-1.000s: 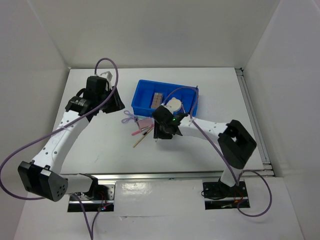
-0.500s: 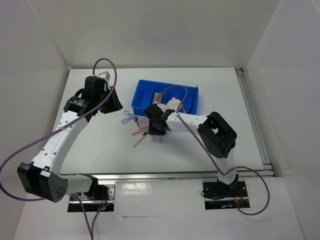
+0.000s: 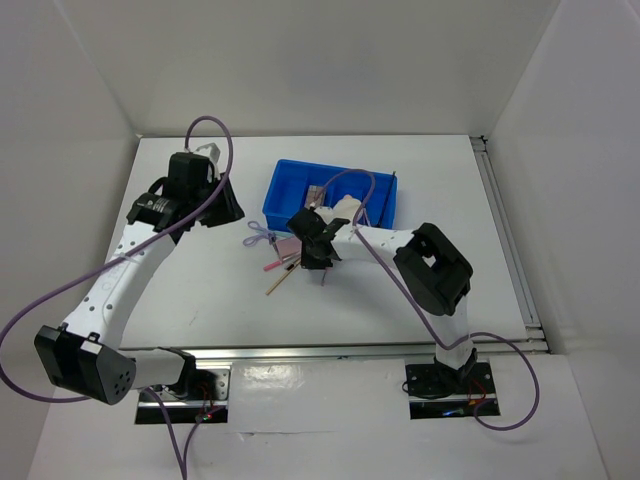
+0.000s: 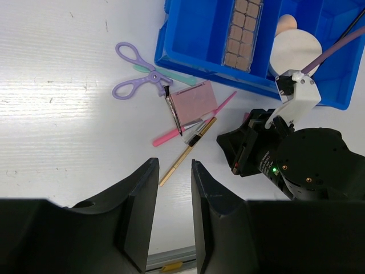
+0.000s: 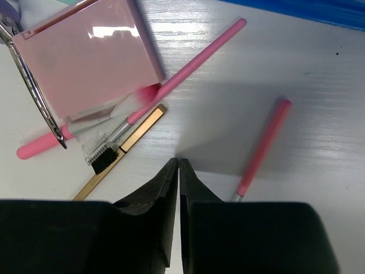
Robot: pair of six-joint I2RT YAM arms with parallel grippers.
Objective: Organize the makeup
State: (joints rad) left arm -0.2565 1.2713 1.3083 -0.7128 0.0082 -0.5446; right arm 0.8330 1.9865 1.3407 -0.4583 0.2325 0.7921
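The white desk (image 3: 200,290) carries a blue tray (image 3: 290,195) at its far centre, and both arms reach in toward it. The left hand (image 4: 174,171) hovers above the desk on the near-left side of the tray, its fingers slightly apart and holding nothing. The right hand (image 5: 178,165) hangs low over the desk just in front of the tray, its fingers clenched tip to tip with nothing between them. Inside the tray lie a brown-pink palette (image 4: 242,31), a cream round puff (image 4: 296,51) and a peach sponge (image 4: 287,24) partly hidden behind the puff. On the desk just in front of the tray rests a pink square pad (image 5: 91,57), and purple scissors (image 4: 137,77) lie to its left. A long pink stick (image 5: 188,65) runs diagonally past the pad's near right corner. A wooden stick (image 5: 122,151) lies beside its lower end, with black brush bristles (image 5: 100,157) touching it. A short pink stick (image 5: 262,145) lies apart, right of the clenched fingertips.
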